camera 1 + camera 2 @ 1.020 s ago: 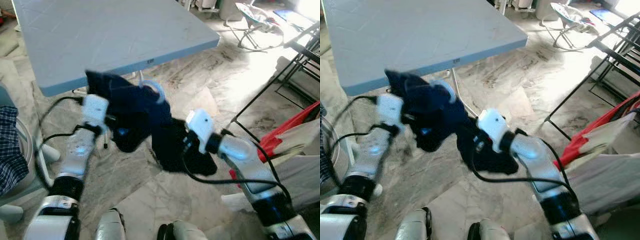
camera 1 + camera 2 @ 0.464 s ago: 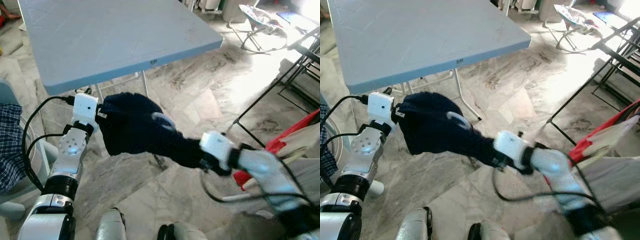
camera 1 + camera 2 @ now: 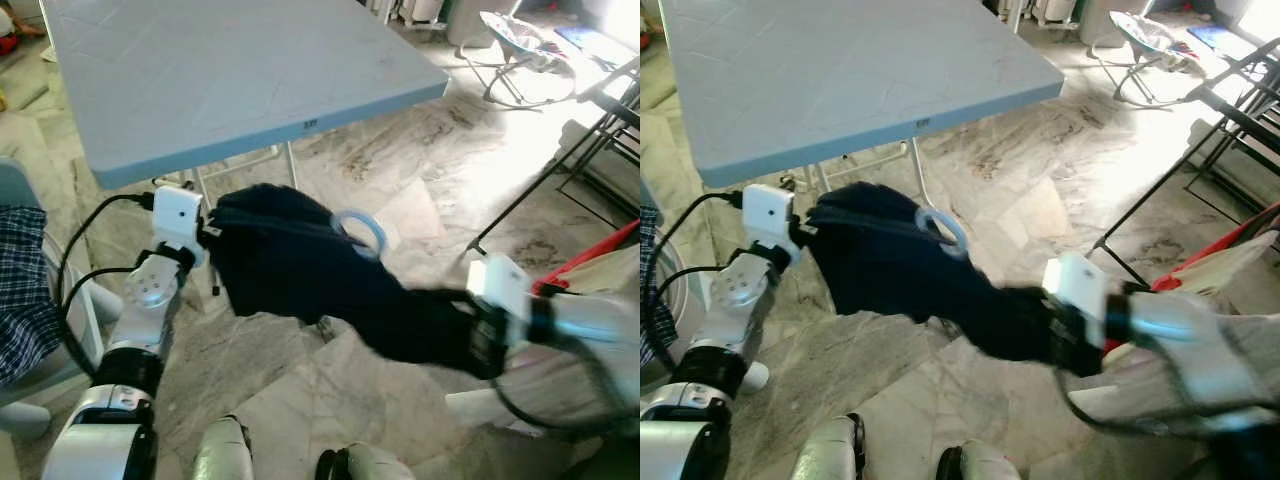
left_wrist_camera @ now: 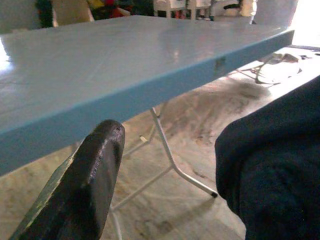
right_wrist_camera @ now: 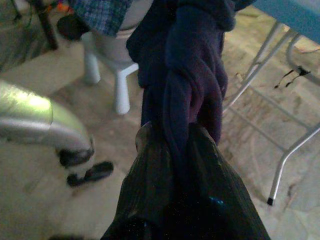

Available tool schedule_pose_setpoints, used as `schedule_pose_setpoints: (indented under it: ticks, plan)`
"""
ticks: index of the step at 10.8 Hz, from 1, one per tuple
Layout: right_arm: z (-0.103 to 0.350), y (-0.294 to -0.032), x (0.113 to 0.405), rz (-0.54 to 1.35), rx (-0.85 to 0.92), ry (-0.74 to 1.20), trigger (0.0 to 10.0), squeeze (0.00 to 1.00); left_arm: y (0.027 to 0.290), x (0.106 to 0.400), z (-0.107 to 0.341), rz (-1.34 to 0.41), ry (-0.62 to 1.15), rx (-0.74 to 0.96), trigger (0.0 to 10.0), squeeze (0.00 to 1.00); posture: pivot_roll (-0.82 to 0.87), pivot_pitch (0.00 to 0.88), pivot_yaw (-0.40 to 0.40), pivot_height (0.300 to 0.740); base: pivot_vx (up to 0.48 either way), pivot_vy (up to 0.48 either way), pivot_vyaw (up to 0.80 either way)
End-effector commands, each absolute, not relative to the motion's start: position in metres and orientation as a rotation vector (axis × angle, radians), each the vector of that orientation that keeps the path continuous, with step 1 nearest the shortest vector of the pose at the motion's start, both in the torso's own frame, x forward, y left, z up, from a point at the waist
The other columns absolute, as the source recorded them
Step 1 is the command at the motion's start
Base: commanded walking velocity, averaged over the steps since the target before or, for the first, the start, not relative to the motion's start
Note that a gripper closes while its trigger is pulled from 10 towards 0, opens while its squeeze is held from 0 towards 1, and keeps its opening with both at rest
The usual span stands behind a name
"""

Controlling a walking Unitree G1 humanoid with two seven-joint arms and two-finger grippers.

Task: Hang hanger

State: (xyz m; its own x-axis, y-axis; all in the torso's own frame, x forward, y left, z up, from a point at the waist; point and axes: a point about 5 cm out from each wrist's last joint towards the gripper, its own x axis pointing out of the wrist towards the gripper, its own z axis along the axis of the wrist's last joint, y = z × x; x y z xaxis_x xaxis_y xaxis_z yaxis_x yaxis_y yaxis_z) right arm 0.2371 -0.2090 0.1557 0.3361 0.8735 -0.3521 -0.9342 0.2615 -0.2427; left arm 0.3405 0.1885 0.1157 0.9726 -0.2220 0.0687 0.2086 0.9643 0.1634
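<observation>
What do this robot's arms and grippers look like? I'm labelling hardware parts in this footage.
Both arms have silver metallic segments with black joint bands. A white boxy module sits at each wrist: left arm, right arm. Loose black cables loop alongside each arm. The left gripper's finger is long, black and round-tipped; the right gripper's fingers are black.

Garment [image 3: 330,285] stretched between left gripper [image 3: 212,232] and right gripper [image 3: 470,335], in front of the counter's near edge [image 3: 250,140], hanger hook [image 3: 360,228] on top of it, drying rack [image 3: 590,120] at right, chair [image 3: 40,300] at left.
</observation>
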Motion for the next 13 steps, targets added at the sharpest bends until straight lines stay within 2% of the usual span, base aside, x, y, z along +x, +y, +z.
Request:
schedule_pose_setpoints:
  ticks: [1, 3, 5, 7, 8, 9, 11, 12, 13]
  plan:
    - [0.165, -0.232, 0.221, 1.338, -0.475, 0.230, 10.0, 0.00, 0.248, 0.338, 0.121, 0.070, -0.053, 0.039, 10.0, 0.00, -0.02, 0.126, -0.091, 0.740, 0.000, 0.000, 0.00]
    - [0.181, -0.242, 0.210, 1.426, -0.505, 0.279, 10.0, 0.00, 0.251, 0.337, 0.115, 0.068, -0.005, -0.029, 10.0, 0.00, -0.02, 0.130, -0.084, 0.740, 0.000, 0.000, 0.00]
    - [0.201, -0.245, 0.215, 1.418, -0.482, 0.232, 10.0, 0.00, 0.250, 0.337, 0.110, 0.046, 0.035, -0.092, 10.0, 0.00, -0.02, 0.128, -0.082, 0.740, 0.000, 0.000, 0.00]
    - [0.219, -0.239, 0.238, 1.282, -0.521, 0.057, 10.0, 0.00, 0.242, 0.330, 0.085, -0.029, 0.207, -0.149, 10.0, 0.00, -0.02, 0.127, -0.083, 0.740, 0.000, 0.000, 0.00]
    - [0.223, -0.233, 0.240, 1.272, -0.492, 0.010, 10.0, 0.00, 0.238, 0.327, 0.078, -0.050, 0.240, -0.197, 10.0, 0.00, -0.02, 0.128, -0.083, 0.740, 0.000, 0.000, 0.00]
    - [0.228, -0.229, 0.252, 1.174, -0.496, -0.084, 10.0, 0.00, 0.233, 0.325, 0.072, -0.058, 0.270, -0.208, 10.0, 0.00, -0.01, 0.126, -0.085, 0.740, 0.000, 0.000, 0.00]
    - [0.231, -0.221, 0.266, 1.074, -0.516, -0.176, 10.0, 0.00, 0.230, 0.325, 0.074, -0.035, 0.258, -0.204, 10.0, 0.00, -0.01, 0.123, -0.087, 0.740, 0.000, 0.000, 0.00]
    - [0.231, -0.215, 0.265, 1.092, -0.485, -0.187, 10.0, 0.00, 0.230, 0.328, 0.078, -0.015, 0.236, -0.261, 10.0, 0.00, -0.01, 0.121, -0.088, 0.740, 0.000, 0.000, 0.00]
    - [0.233, -0.220, 0.281, 0.937, -0.553, -0.240, 10.0, 0.00, 0.236, 0.330, 0.080, 0.079, 0.229, -0.239, 10.0, 0.00, -0.01, 0.120, -0.088, 0.740, 0.000, 0.000, 0.00]
